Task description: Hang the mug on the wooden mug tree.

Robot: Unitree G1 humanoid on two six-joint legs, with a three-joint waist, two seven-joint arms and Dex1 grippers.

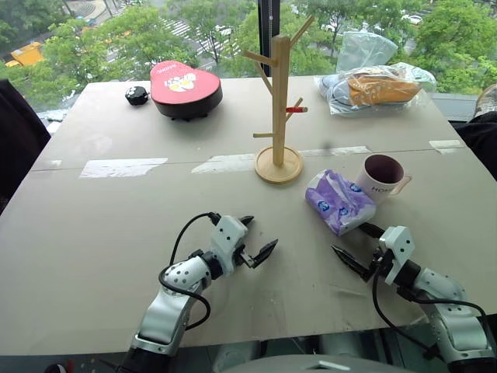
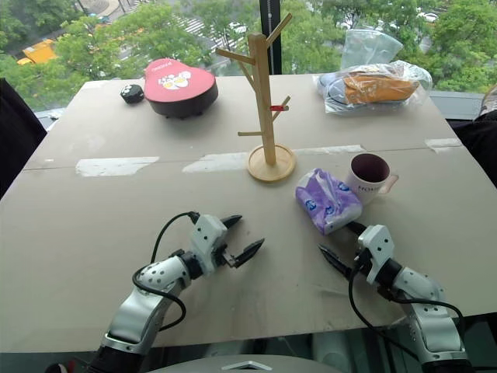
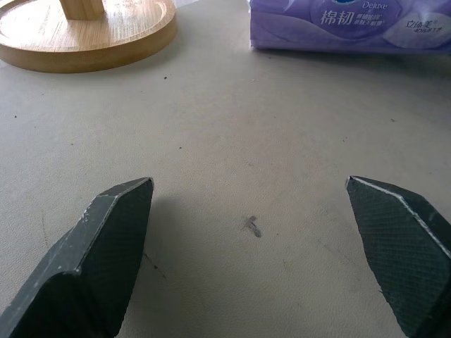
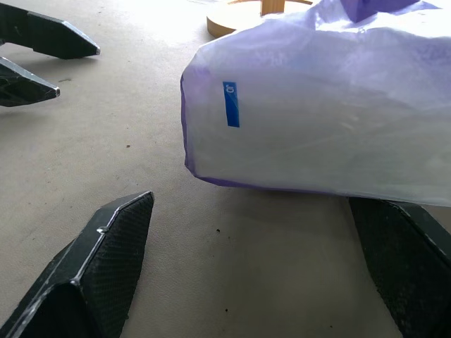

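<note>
The white mug (image 1: 380,177) with a maroon inside stands upright on the table, its handle toward the right. It sits just behind the right end of a purple tissue pack (image 1: 339,200). The wooden mug tree (image 1: 279,101) rises from its round base (image 3: 91,35) at mid-table, left of the mug, with one red-tipped peg. My left gripper (image 1: 260,233) hovers open over bare table in front of the tree. My right gripper (image 1: 351,241) is open and empty right in front of the tissue pack (image 4: 317,113), one finger (image 4: 394,246) under the pack's near edge.
At the far left of the table sit a black container with a red lid (image 1: 185,89) and a small black object (image 1: 137,95). Plastic bags with goods (image 1: 373,85) lie at the far right corner. The table's front edge (image 1: 256,338) runs just below my arms.
</note>
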